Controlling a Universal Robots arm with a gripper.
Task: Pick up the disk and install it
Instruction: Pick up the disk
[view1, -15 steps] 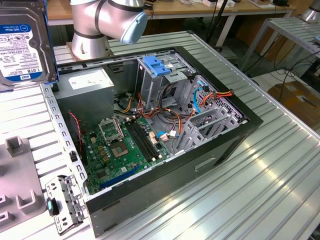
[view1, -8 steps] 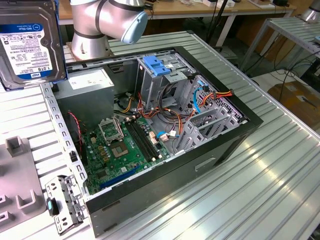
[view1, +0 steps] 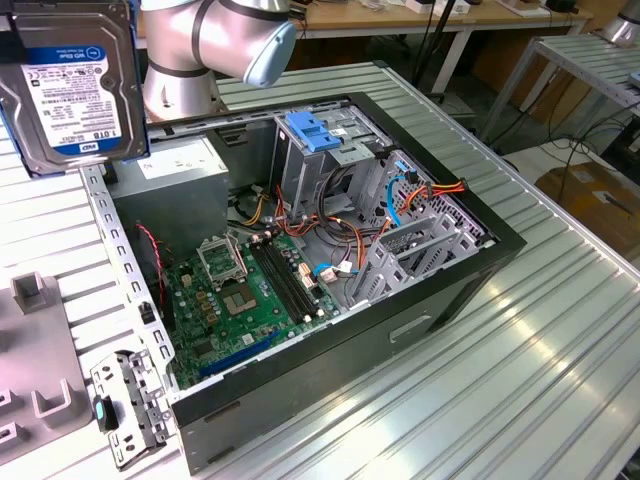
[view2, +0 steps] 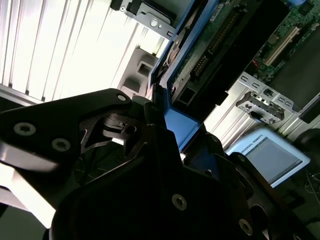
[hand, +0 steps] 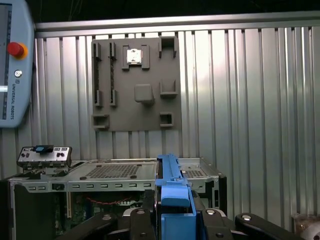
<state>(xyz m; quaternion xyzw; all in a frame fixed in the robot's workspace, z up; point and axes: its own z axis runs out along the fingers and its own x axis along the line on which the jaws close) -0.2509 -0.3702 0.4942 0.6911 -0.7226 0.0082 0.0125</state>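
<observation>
1. Gripper: in the first wrist view its black fingers sit on either side of the blue carrier rail of the disk. They look clamped on it, though the contact itself is partly hidden.
2. Second wrist view: the gripper body is close up, with the blue rail running out from between the fingers. The disk's green circuit-board side faces this camera.
3. Exterior view: the disk is held up in the air at the exterior view's upper left, label side towards the camera and blue rails along its edges. It is above and clear of the computer case.
4. The case lies on its side with the side panel off, on the ribbed metal table.
5. Inside the case: a green motherboard, orange and red cables and a thin blue cable.
6. A pale-blue plate sits on top of the drive cage at the case's far end.
7. A slotted metal bracket is at the case's near corner, at the exterior view's lower left.
8. A grey fixture plate lies on the table just beside the case.
9. The robot arm is behind the case, at the top of the exterior view.
10. A teach pendant rests on the table beyond the case in the first wrist view.
</observation>
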